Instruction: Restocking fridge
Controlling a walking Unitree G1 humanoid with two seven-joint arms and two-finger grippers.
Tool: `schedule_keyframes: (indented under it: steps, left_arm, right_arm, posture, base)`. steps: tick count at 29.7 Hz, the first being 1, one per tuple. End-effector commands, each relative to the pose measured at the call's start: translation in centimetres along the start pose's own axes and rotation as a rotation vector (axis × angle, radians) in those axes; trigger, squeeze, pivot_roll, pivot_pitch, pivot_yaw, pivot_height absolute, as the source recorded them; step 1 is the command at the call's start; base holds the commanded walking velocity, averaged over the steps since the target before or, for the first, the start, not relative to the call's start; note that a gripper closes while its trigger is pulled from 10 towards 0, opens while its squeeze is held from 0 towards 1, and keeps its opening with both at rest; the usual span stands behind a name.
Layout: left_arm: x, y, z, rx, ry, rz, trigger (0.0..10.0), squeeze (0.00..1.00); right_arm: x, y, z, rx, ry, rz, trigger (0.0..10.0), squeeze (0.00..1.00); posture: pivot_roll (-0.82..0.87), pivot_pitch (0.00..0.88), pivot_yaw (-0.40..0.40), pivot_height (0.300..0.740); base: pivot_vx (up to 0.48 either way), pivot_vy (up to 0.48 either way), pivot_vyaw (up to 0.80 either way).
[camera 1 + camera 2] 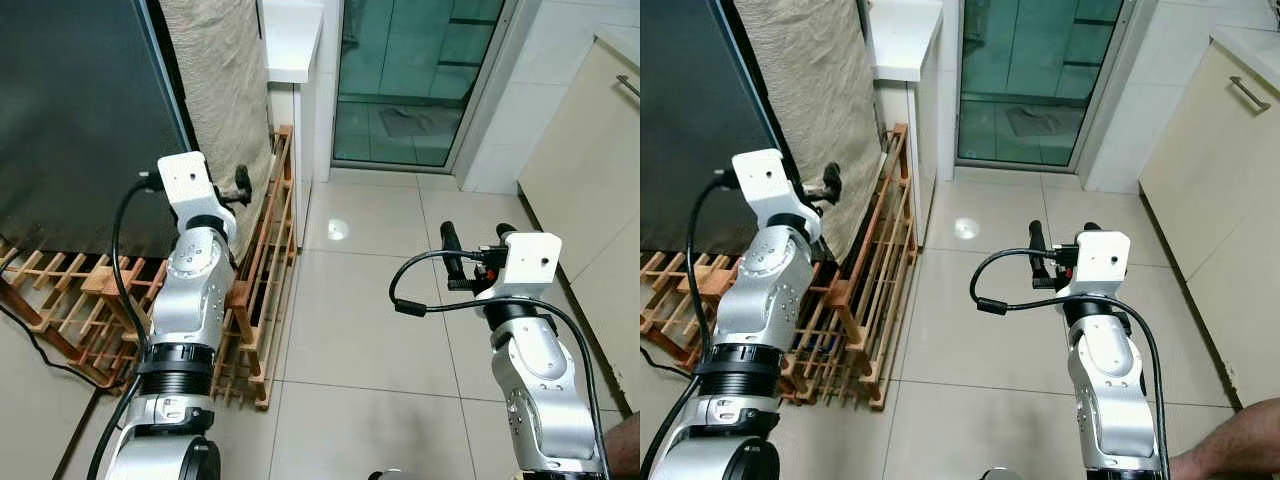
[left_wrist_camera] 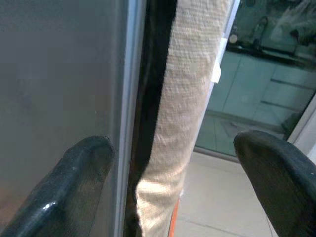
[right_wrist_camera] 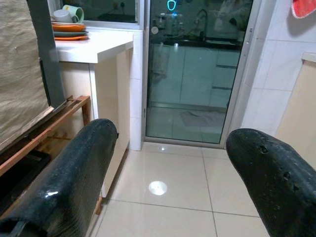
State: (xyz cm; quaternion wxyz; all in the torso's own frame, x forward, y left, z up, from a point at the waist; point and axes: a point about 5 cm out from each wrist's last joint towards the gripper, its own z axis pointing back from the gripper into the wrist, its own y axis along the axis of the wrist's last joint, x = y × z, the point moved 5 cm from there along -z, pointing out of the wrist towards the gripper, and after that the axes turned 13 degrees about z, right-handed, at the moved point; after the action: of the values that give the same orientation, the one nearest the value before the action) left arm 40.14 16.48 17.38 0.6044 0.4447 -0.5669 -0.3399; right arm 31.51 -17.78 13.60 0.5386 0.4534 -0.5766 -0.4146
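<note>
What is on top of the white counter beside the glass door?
In the right wrist view, the white counter carries stacked orange and green plates with a cup on top. Its far end is hidden behind the dark fridge edge.

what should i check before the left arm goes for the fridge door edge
1. Left end effector open: ok, black fingers spread wide in the left wrist view.
2. Lined up with the dark grey fridge door: ok, its edge sits between the fingers.
3. Beige woven cloth hanging beside the door edge: not ok, it could get caught in the grip.
4. Low wooden slatted rack under the left arm: not ok, close to the elbow.
5. Right end effector open and holding nothing: ok, over bare tiled floor.
6. Door handle or grip point: cannot tell.
</note>
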Motion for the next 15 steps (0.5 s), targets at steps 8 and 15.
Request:
schedule_keyframes:
  steps: [8, 15]
  left_arm:
    - [2.7, 0.9, -0.9, 0.024, -0.053, 0.069, 10.0, 0.00]
    - [3.9, 1.2, -1.7, 0.035, -0.067, 0.067, 10.0, 0.00]
  right_arm:
    - [0.5, 0.3, -0.1, 0.004, -0.011, 0.002, 10.0, 0.00]
    - [0.6, 0.4, -0.1, 0.005, -0.014, 0.005, 10.0, 0.00]
  posture:
    - [-0.15, 0.000, 0.022, 0.740]
    - [-0.15, 0.000, 0.022, 0.740]
  base:
    - [0.000, 0.000, 0.00]
    - [0.000, 0.000, 0.00]
